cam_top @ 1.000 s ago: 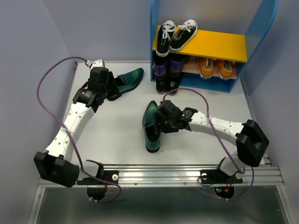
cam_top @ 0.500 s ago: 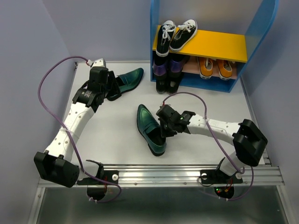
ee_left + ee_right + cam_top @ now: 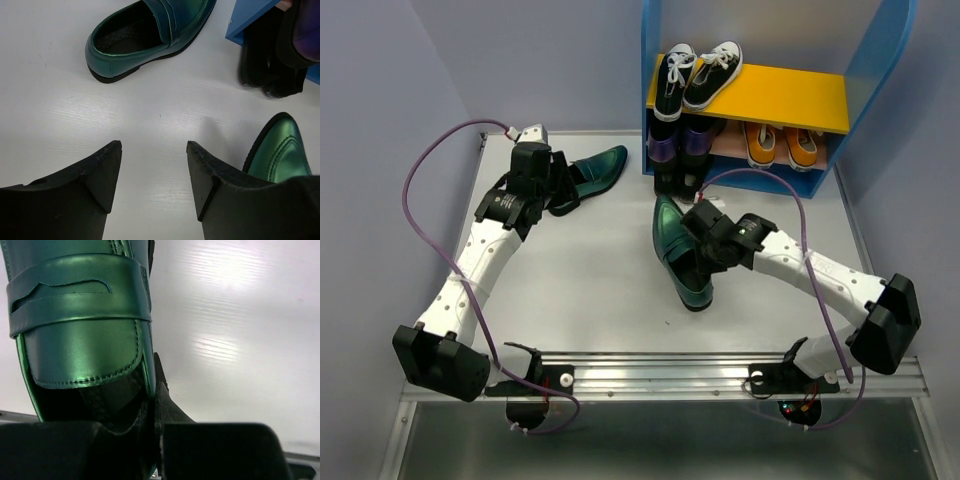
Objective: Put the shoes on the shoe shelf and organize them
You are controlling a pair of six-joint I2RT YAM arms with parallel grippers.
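Top external view has the right gripper (image 3: 698,262) clamped on the rim of a green loafer (image 3: 672,235) just before the shelf (image 3: 790,95), while the left gripper (image 3: 154,146) hangs spread open near the second loafer (image 3: 150,30), left of the shelf.

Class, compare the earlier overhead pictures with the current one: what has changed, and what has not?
The right tool, gripping one green loafer, carried it rightward and toward the shoe shelf. The left tool stayed beside the other loafer; the shelf looks unchanged.
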